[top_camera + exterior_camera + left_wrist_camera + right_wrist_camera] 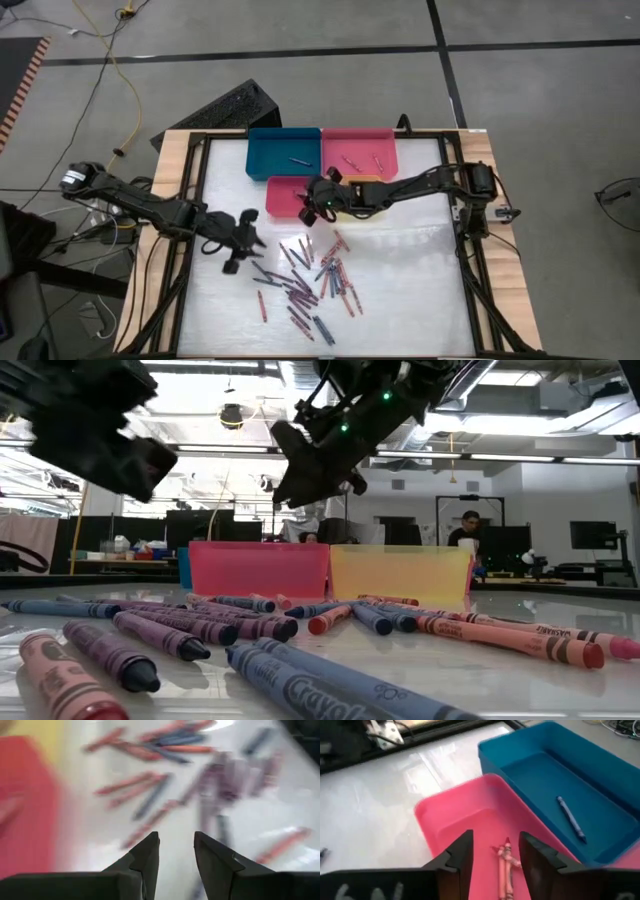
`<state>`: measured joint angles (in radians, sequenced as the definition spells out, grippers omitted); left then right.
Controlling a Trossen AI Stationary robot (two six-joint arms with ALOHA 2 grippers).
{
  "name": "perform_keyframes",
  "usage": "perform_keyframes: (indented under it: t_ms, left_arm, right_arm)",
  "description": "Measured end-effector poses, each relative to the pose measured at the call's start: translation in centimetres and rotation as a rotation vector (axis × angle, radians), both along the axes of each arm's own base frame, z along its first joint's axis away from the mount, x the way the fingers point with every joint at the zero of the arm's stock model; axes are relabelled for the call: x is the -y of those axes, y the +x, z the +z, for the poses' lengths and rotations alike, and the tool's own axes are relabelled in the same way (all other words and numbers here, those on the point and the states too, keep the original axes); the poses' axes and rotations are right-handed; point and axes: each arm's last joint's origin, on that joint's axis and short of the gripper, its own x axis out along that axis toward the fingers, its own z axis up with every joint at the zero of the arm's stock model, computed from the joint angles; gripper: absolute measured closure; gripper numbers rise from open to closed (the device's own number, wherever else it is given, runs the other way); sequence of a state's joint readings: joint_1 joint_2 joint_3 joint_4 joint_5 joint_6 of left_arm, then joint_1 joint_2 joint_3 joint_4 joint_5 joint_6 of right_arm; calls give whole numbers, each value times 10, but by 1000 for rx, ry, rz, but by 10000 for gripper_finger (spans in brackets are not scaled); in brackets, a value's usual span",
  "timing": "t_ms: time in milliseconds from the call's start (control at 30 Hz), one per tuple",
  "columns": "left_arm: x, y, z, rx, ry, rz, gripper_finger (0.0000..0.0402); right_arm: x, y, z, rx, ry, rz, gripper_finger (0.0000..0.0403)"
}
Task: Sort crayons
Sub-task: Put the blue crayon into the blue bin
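Nearest crayon: a blue crayon (330,682) lies closest to the low camera, flat on the table (420,290), label up, among purple and red neighbours.
Crayons: the loose crayons (310,280) lie scattered on the table's middle, many touching or crossing.
Sorted so far: three red-pink crayons (505,865) lie in the near pink tray (455,810); one blue crayon (569,817) lies in the blue tray (600,765) just beside it.
Right gripper: the right gripper (492,852) hangs over the near pink tray, jaws parted and empty, the three crayons showing between its fingers below.
Left gripper: the left gripper (176,852) hovers at the pile's edge, jaws narrowly apart, holding nothing.
Risk, pile: crayons lie crossed, so I judge a pinch could take two colours at once or roll a neighbour away.
Risk, tray: the right fingers are near the tray wall; a careless retreat could nudge the light tray.
Risk, arms: both reach toward the same middle ground; paths may cross.
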<state>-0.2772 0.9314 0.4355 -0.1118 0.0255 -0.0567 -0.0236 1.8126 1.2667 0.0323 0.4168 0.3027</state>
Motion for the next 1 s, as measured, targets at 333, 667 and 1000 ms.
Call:
perform_keyframes:
  t_ms: [333,667,1000]
  left_arm:
    - [22,-14,-8,-87,51,-110,287]
    - [26,-11,-17,-87,226,-186,287]
    - [36,7,-44,-146,291,-255,287]
  right_arm:
    - [-18,-1,4,-2,-13,52,254]
    - [-18,-1,4,1,-12,50,254]
    - [-18,-1,4,1,-12,51,255]
